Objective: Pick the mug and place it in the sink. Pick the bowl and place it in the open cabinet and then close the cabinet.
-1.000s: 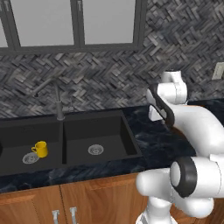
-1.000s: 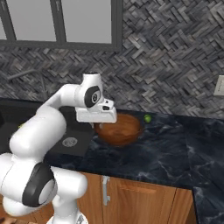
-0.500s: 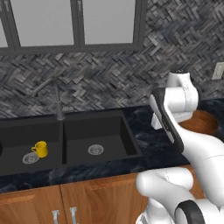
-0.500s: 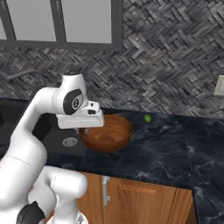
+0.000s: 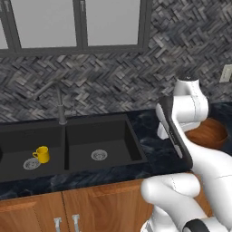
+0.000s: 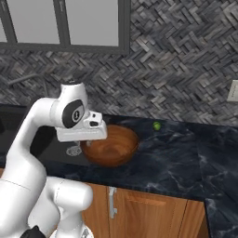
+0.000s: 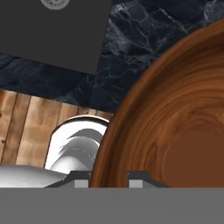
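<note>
My gripper (image 7: 108, 177) is shut on the near rim of the wide reddish-brown wooden bowl (image 7: 175, 122), one fingertip inside and one outside. The bowl (image 6: 114, 146) hangs upright just over the dark counter, right of the sink, with my hand (image 6: 81, 132) at its left rim. In the left base view the bowl (image 5: 208, 133) peeks out behind my arm. The small yellow mug (image 5: 41, 154) stands in the left basin of the black sink (image 5: 104, 136), beside a round drain. The cabinet is out of view.
A grey faucet (image 5: 59, 104) rises behind the sink. A small green lime (image 6: 157, 125) lies on the counter (image 6: 186, 158) behind the bowl. Grey-framed glass units (image 5: 77, 22) hang above. Wooden base cabinet doors (image 6: 139, 214) run below the counter's front edge.
The arm has swung and straightened, carrying the bowl a little left toward the sink and nearer the counter's front edge. The grip on the rim is unchanged.
</note>
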Available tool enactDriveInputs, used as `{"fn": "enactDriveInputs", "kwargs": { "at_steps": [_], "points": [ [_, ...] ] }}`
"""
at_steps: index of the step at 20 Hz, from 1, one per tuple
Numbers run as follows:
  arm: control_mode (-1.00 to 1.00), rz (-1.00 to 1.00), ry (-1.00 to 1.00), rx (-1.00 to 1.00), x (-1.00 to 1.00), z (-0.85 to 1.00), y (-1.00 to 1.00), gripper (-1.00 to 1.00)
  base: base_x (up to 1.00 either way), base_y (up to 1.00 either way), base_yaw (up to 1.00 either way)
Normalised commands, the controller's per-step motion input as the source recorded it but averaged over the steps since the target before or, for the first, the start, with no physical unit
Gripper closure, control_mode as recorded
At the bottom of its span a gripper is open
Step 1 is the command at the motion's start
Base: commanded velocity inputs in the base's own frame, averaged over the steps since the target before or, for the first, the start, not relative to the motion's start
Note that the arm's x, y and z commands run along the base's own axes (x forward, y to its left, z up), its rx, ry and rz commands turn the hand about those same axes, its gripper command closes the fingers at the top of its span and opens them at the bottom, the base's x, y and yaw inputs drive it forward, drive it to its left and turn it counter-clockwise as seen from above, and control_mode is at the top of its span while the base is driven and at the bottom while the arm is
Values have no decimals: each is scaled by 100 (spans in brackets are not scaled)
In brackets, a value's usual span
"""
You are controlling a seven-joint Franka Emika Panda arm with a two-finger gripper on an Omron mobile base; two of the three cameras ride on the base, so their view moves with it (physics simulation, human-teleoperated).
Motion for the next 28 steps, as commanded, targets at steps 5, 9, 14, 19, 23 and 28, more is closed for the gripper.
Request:
{"fn": "enactDriveInputs", "kwargs": {
  "at_steps": [5,9,14,19,23,28],
  "points": [
    [100,0,0,0,0,0,0,100,-78,94,0],
    [100,0,0,0,0,0,0,100,-52,100,-2],
    [100,0,0,0,0,0,0,100,-19,100,-4],
    [100,0,0,0,0,0,0,100,-9,100,-7],
    [100,0,0,0,0,0,0,100,-18,100,-3],
    [100,0,0,0,0,0,0,100,-18,100,-6]
  ]
}}
